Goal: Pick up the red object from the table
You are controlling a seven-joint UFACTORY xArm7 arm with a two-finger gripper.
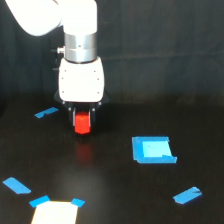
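The red object (82, 123) is a small bright red-orange block between the dark fingers of my gripper (82, 128), under the white wrist housing (81, 80). The gripper is shut on it. The block seems to hang a little above the black table (120, 125); a faint red reflection (84, 153) shows on the surface just below it. The fingertips are dark against the dark table and hard to make out.
Blue tape pieces lie at the exterior view's left (46, 113), lower left (16, 186) and lower right (187, 195). A blue taped square with a pale centre (152, 150) lies to the right. A pale sheet with blue taped corners (55, 214) lies at the bottom edge.
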